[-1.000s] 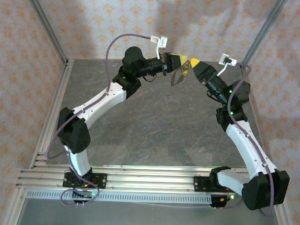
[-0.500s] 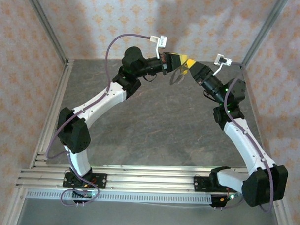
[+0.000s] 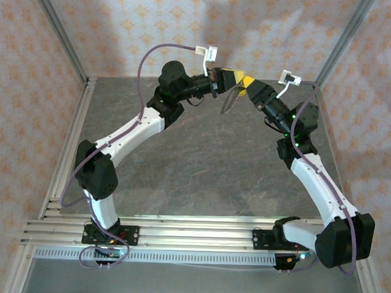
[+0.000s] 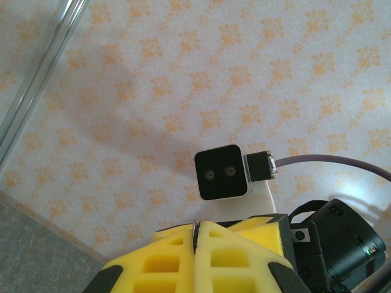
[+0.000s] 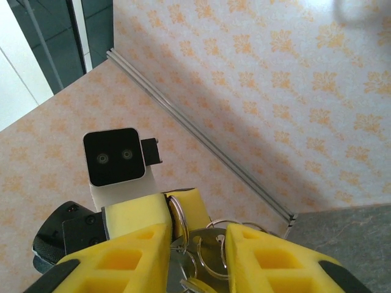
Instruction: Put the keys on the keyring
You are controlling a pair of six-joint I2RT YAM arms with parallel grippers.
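Grey table (image 3: 201,159), flowered walls | left gripper (image 4: 197,235): fingers pressed tight on a thin edge of the keyring (image 5: 211,244) | right gripper (image 5: 198,233): fingers partly apart around the rings and a key (image 5: 194,285), grip unclear | grippers meet at table's 12 o'clock, loop dangling toward 6

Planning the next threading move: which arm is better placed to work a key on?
Right, probably. The left gripper is shut on the keyring, holding it up; the right gripper faces it with jaws apart around its hanging rings, so it can do the handling.
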